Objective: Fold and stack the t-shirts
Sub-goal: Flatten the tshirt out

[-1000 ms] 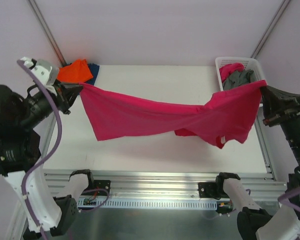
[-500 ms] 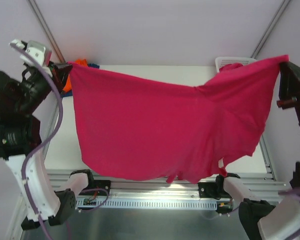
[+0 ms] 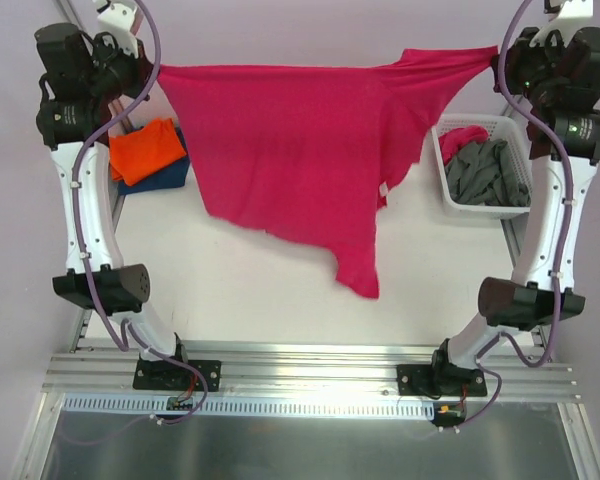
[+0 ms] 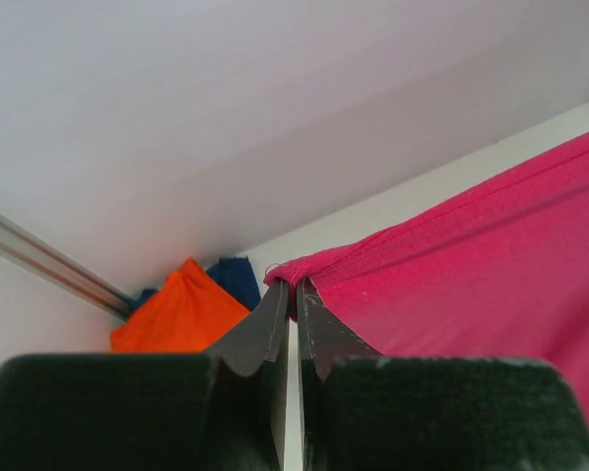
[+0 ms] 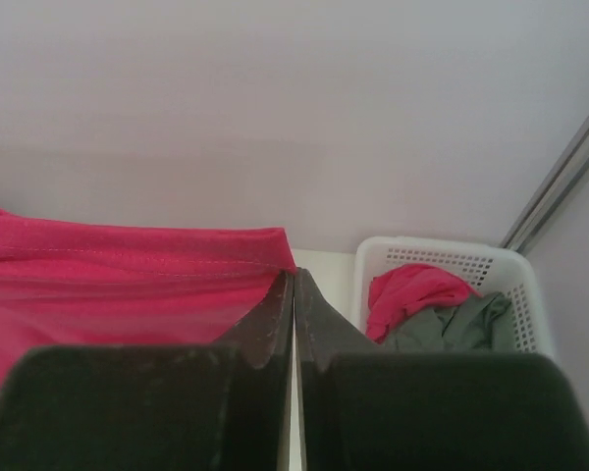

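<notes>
Both arms upright, spread wide, left pincer and right pincer held high, each pinched tight on pink t-shirt

I see a white lattice basket at the far right of the white table; an aluminium rail runs along its near edge; a metal strut slants up the pale wall.

Robot lab: aluminium-framed table, plain white walls.

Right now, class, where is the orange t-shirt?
In the top view the orange t-shirt lies on a dark blue shirt at the far-left corner of the table.
</notes>
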Motion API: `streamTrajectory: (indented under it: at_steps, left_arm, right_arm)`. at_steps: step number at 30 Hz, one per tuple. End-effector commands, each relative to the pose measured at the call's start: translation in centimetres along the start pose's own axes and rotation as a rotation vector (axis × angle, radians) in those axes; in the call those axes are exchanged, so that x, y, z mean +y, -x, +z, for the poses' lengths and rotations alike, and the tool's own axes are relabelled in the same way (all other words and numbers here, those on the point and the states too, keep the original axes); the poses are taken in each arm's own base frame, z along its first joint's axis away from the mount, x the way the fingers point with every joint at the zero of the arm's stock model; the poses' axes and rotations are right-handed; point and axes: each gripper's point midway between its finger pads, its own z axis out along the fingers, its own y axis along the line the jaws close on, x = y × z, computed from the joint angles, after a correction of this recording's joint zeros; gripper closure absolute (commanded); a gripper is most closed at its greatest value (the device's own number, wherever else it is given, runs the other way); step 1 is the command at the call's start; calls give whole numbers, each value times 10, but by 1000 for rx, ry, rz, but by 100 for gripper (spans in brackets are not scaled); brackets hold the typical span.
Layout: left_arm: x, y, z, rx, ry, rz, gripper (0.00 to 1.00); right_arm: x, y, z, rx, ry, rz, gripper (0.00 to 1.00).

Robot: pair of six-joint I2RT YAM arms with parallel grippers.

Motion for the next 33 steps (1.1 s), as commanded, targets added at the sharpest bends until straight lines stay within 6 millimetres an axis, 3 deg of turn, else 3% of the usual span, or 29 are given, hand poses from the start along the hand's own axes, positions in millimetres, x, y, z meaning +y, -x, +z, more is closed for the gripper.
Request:
streamTrajectory:
  at_steps: [1, 5, 10, 12, 13, 14, 15, 16, 19, 20, 21, 23, 26, 29, 32, 33]
  left_arm:
    - [27, 81, -35, -199, 154, 176, 100]
    - [15, 102, -52, -259, 136, 181, 100]
    - [-13, 101, -93, -265, 116, 193, 100]
    - [-23, 100, -109, -271, 112, 204, 100]
    - [-32, 97, -123, -273, 113, 210, 100]
    - [-36, 96, -130, -276, 112, 218, 100]
    - [-45, 102, -149, -301, 126, 236, 100]
    - [-47, 93, -151, -286, 125, 230, 100]
    - [-57, 90, -177, -300, 156, 249, 100]
    - [-59, 90, -184, -305, 167, 252, 100]
    - [-66, 94, -199, -327, 180, 263, 100]
    - [-68, 91, -208, -330, 202, 260, 100]
    - [-71, 91, -219, -341, 222, 277, 100]
    - [-64, 81, -208, -306, 226, 267, 100]
    - [-59, 55, -178, -234, 176, 249, 100]
    - [-54, 35, -158, -178, 150, 224, 100]
  right_arm:
    - [-12, 99, -58, -287, -106, -72, 99]
    - [-7, 97, -74, -280, -91, -56, 99]
    - [24, 111, -140, -329, -44, -97, 99]
    - [33, 104, -157, -324, -30, -115, 99]
    - [43, 111, -182, -356, -27, -133, 99]
    - [47, 109, -193, -355, -26, -144, 99]
    - [52, 108, -203, -358, -20, -151, 99]
    - [60, 106, -220, -370, -16, -157, 99]
    - [73, 91, -240, -347, 12, -140, 99]
    - [81, 92, -258, -370, 20, -146, 99]
    - [86, 88, -265, -364, 27, -135, 99]
    - [94, 87, -285, -381, 27, -140, 99]
    - [97, 88, -295, -385, 23, -168, 99]
    - [92, 87, -285, -367, 19, -189, 99]
    - [82, 82, -256, -334, 28, -181, 99]
    - [74, 71, -233, -289, 36, -162, 99]
